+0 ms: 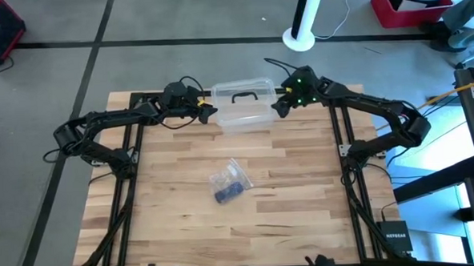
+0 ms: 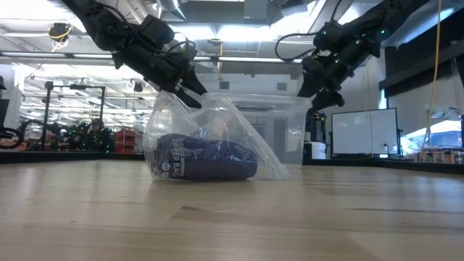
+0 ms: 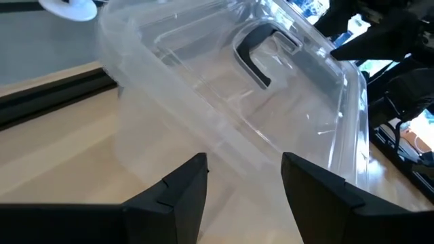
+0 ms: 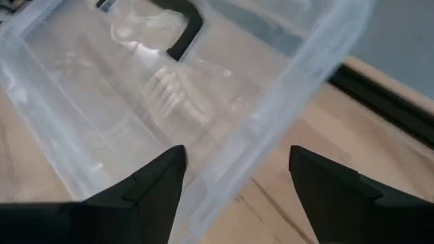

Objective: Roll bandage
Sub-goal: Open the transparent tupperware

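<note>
Left gripper [image 1: 210, 112] at 9 o'clock of box [image 1: 242, 106], right gripper [image 1: 279, 107] at 3 o'clock, both part open; bandage [image 1: 228, 193] in bag [image 1: 230, 178] at 6 o'clock.

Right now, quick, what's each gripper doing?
Left gripper: open, empty, at the clear box.
Right gripper: open, empty, at the box's other end.

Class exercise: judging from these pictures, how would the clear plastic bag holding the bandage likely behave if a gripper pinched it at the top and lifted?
The clear plastic bag looks thin and crinkled, so it would probably flop and stretch rather than hold shape. The bandage sits as a compact roll at the bottom, so it would likely hang low and swing. The glossy film may slip between fingers.
</note>
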### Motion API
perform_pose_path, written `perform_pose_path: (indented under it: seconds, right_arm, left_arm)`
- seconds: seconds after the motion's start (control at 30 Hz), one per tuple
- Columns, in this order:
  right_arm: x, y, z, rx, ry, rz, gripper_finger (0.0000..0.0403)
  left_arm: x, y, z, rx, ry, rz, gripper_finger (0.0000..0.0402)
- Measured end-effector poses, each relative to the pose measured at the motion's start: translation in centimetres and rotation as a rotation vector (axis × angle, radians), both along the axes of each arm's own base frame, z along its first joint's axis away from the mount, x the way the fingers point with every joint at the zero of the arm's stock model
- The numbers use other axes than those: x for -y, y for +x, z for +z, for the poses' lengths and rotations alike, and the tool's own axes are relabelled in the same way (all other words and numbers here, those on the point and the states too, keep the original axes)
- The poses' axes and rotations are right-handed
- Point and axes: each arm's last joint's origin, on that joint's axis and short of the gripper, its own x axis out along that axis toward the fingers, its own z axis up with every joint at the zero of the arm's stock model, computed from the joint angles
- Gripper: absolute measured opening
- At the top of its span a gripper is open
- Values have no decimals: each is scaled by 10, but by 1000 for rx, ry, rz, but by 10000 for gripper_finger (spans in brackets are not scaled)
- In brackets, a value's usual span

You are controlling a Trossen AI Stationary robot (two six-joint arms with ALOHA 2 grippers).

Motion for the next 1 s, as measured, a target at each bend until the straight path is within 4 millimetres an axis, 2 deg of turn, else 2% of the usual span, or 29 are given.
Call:
perform_pose_path:
  seconds: [0.23,0.47,1.0]
  right_arm:
    - [6,9,-8,50,22,62,269]
    - [3,8,10,184,23,76,269]
    - [-4,4,27,236,103,66,269]
  left_arm:
    - [0,-1,0,-8,-1,8,180]
    - [1,-1,-2,-22,-7,10,180]
    - [1,-1,-2,-32,12,-4,180]
